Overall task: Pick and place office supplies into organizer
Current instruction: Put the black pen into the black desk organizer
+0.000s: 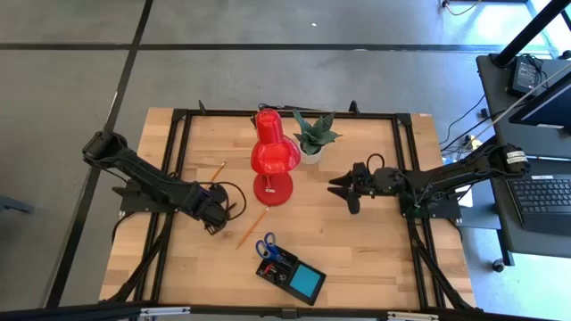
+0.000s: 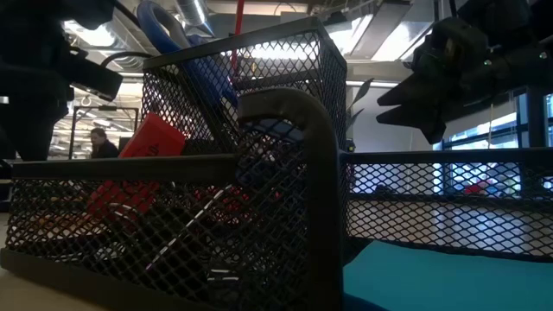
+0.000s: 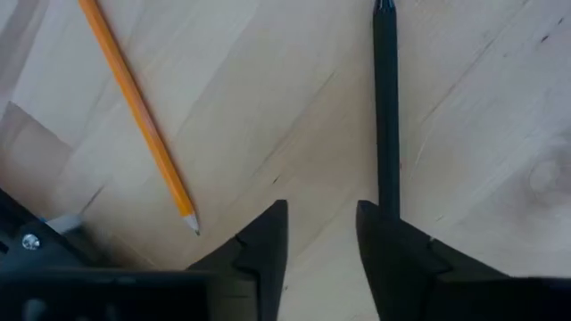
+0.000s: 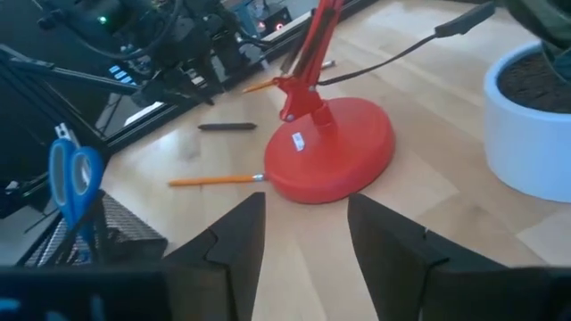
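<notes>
While its two dark fingers (image 3: 268,245) stand a little apart and hold nothing, the left gripper (image 3: 321,234) hangs low over the pale wooden table (image 3: 268,116). A slim black pen (image 3: 385,107) lies on the table below it, and an orange wooden pencil (image 3: 134,102) lies just beside. The black mesh organizer tray (image 1: 290,273) sits at the table's near edge with the blue-handled scissors (image 1: 267,246) upright inside. The right gripper (image 4: 303,234), fingers parted and empty, waits near the red desk lamp (image 4: 330,152).

Grey concrete floor (image 1: 268,53) around bench, crossed by dark seam lines. Bench (image 1: 375,259): light wood planks, black metal frame along edges. Dark side desk (image 1: 535,134) at right of high view, carrying black keyboard (image 1: 544,198) and cables. Low view: open hall beyond bench, ceiling ducts and pipes (image 2: 276,13), bright overhead lights, large windows (image 2: 510,147) at right giving daylight. Person (image 2: 101,143) far off at left, small, details unclear.
</notes>
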`<state>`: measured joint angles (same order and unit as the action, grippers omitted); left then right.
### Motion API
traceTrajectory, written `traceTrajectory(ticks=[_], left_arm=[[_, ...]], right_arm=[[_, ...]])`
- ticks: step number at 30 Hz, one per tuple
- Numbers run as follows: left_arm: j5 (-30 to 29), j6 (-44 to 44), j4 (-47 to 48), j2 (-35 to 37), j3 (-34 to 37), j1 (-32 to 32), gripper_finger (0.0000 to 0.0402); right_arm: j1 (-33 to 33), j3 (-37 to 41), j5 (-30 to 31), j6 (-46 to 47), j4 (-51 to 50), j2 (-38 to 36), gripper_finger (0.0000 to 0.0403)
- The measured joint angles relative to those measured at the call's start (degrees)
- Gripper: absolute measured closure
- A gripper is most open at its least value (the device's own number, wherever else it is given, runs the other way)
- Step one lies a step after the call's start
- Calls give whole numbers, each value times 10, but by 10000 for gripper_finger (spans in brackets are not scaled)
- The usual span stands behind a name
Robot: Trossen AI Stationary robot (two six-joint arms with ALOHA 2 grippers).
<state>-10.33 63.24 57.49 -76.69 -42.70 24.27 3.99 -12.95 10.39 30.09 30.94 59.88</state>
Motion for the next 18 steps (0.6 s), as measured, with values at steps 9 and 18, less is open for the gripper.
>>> traceTrajectory(ticks=[9,18], left_arm=[[28,20,-14,0,0,9,217],[37,76,-29,0,0,38,215]], right_arm=[[3,0,0,8,2,0,238],[3,0,0,-4,2,0,238]])
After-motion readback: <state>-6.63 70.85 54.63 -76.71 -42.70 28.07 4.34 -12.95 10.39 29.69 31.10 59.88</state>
